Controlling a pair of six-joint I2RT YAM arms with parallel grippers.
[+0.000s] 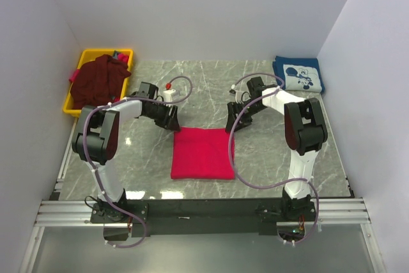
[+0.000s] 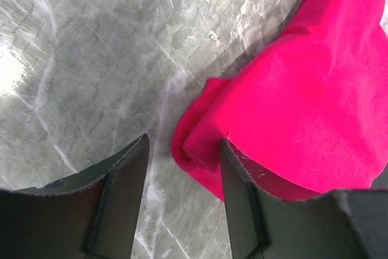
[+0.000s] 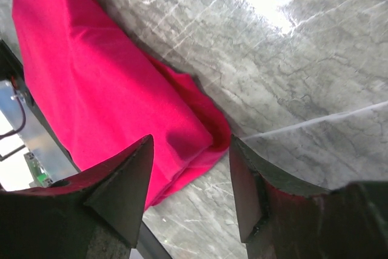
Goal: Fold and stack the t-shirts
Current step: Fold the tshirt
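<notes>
Roughly speaking, the job stood about halfway. The red t-shirt (image 1: 202, 153) lay on the middle of the desk (image 1: 275, 158) as a tidy rectangle, apparently folded down, though perhaps one fold short of finished. Well beyond its far right corner, the navy t-shirt (image 1: 298, 76) sat folded flat, the likely base of the stack. Well beyond its far left corner, the maroon t-shirt (image 1: 96, 81) was heaped unfolded in a yellow bin (image 1: 128, 52), not yet begun. What remained, by my judgement, was finishing the red one, carrying it onto the navy one, then all of the work on the maroon one.

Both arms reached forward and bent down to the red t-shirt's far edge. The left claw (image 1: 171, 119) stood at the far left corner and the right claw (image 1: 232, 123) at the far right corner. In each wrist view the fingers stood apart, with the cloth corner lying loose in the gap and bare desk showing beside it. Neither claw had hold of anything.
</notes>
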